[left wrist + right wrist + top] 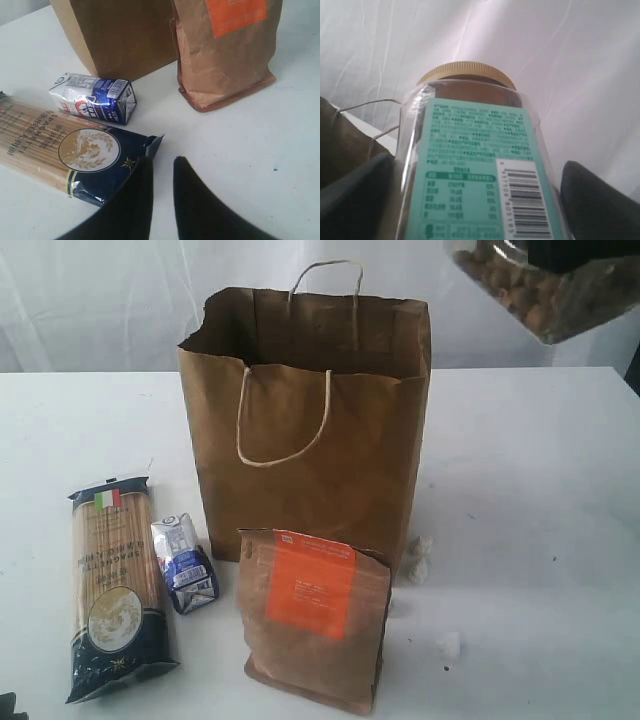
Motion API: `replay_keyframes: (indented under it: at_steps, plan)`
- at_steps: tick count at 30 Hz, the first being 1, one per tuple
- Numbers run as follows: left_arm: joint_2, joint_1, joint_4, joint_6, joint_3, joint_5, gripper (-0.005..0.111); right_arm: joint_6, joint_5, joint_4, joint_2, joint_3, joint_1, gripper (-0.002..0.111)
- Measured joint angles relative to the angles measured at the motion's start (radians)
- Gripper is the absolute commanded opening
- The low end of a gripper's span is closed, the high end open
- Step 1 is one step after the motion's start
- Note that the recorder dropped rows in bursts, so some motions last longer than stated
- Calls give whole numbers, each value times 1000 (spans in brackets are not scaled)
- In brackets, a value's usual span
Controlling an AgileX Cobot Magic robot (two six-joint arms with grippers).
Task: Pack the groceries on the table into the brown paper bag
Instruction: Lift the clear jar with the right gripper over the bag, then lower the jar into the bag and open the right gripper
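Right pincer (pixel 476 165): clenched on the gold-lidded clear jar (pixel 548 288). A dark finger (pixel 355 200) sits on each side of its body, and the lid faces away from my wrist.
Jar position: held in the air, high and to the right of the brown paper bag (pixel 320 440), clear of its mouth. Brown contents show through the wall.
Left pincer (pixel 163 162): fingers narrowly parted, grasping nothing. It hovers low over the tabletop (pixel 540 540).
Blue spaghetti packet (pixel 115 580): lying flat, left of the bag. Its dark blue end corner is just beside my left fingertips.
Small blue-white carton (pixel 185 565): on its side, between the packet and the bag, touching neither that I can tell.
Brown pouch with orange label (pixel 315 620): upright in front of the bag, well apart from both pincers.
Bag: standing open, back handle up, front handle hanging down.
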Motion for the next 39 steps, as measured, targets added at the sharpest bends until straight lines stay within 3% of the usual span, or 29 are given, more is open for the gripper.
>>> replay_keyframes:
  at_steps: [17,39]
  plan:
    - [0,0,0,0,0,0,21,-257,30,-5,140,-165,201,0]
    - [0,0,0,0,0,0,21,-330,111,-17,153,-217,219,0]
